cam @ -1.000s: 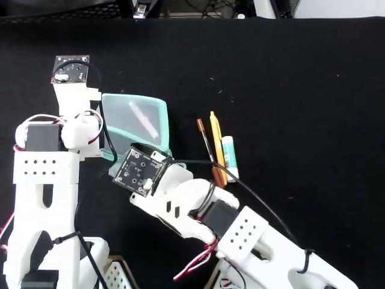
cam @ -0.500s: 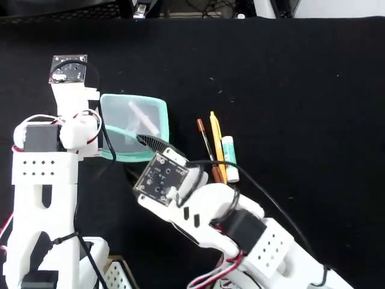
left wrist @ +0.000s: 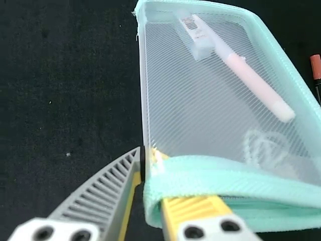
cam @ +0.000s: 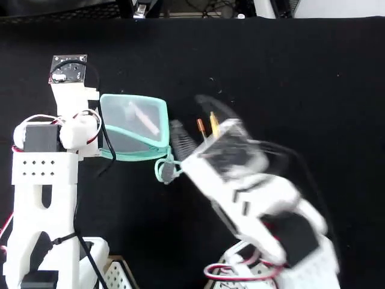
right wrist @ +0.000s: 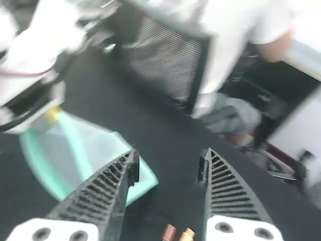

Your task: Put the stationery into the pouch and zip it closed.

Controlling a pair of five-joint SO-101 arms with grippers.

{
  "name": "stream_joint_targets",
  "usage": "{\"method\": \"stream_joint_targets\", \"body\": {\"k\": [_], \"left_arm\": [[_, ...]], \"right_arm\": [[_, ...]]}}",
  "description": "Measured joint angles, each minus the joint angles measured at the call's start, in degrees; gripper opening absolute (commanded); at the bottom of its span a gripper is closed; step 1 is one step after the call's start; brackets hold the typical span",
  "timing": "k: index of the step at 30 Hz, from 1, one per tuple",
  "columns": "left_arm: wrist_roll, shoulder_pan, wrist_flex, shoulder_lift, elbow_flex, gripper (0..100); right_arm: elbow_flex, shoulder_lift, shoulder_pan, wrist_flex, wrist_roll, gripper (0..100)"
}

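Pouch [cam: 133, 126] held up above the black surface [cam: 289, 78], just ahead of the left arm [cam: 45, 174]. Teal-edged, see-through ribbed face. Holding a pink pen [left wrist: 251, 83] inside, slanting across the interior. Teal loop strap [cam: 163, 170] trailing off the pouch's near corner.

Left pincer [left wrist: 145, 161] clenching a corner of the pouch, teal edge band pinched between the grey finger and the yellow-padded one.

Near the pouch, on its right: brown pen [cam: 200, 125] and yellow pen [cam: 213, 121] lying side by side, near ends passing under the right arm [cam: 246, 180].

Right pincer [right wrist: 168, 160] released, fingers spread wide, gripping nothing, hanging above the surface with the pouch to one side and the pen tips below.
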Motion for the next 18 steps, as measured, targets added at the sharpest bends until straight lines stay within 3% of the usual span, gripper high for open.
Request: {"method": "stream_joint_targets", "body": {"k": [4, 7, 12, 18], "left_arm": [[0.0, 0.0, 0.0, 0.0, 0.0, 3], [0.0, 0.0, 0.0, 0.0, 0.0, 3], [0.0, 0.0, 0.0, 0.0, 0.0, 3], [-0.09, 0.0, 0.0, 0.0, 0.26, 3]], "right_arm": [[-3.08, 4.13, 14.42, 5.36, -5.54, 20.1], [-3.52, 15.65, 19.43, 8.0, -6.77, 20.1], [-6.86, 39.38, 16.88, 7.74, -6.86, 20.1], [-12.31, 64.09, 10.64, -0.97, -2.29, 20.1]]}}
